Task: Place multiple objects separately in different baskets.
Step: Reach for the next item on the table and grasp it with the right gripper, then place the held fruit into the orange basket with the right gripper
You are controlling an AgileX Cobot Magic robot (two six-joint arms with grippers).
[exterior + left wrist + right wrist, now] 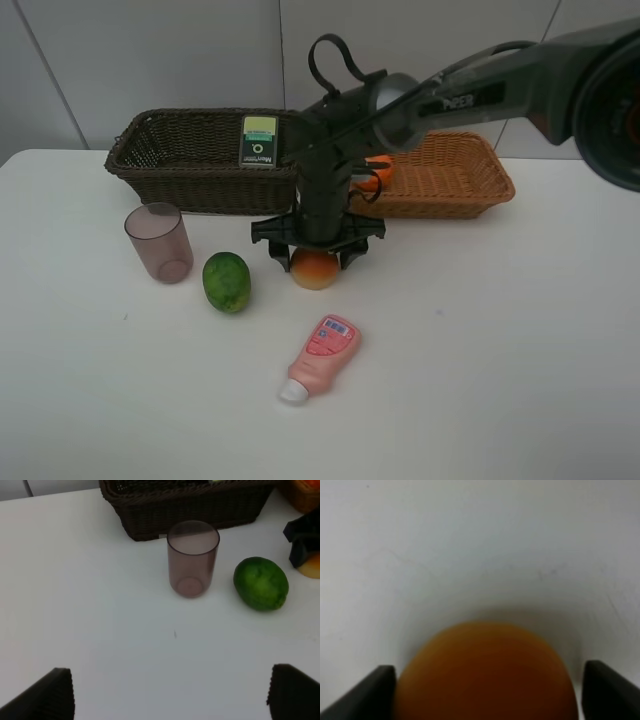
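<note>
The right claw (316, 262) is wide open, with a finger (370, 695) on each side of the round red-yellow peach-like fruit (315, 272). The fruit sits on the white table (480, 330) beside the green oval fruit (227, 282). The left claw (170, 695) hangs open and empty.

Baskets: two, one dark brown basket (190, 165) and one light orange-tan basket (455, 180).
Fruits: three, one red-yellow peach-like fruit (314, 271), one green oval fruit (227, 282) and one orange (380, 178), which shows only in part.
Cups: one translucent mauve cup (158, 242).
Bottles: one pink squeeze bottle (321, 357) with a white cap.
Boxes: one dark green-labelled box (258, 140).
Small objects together: six.
</note>
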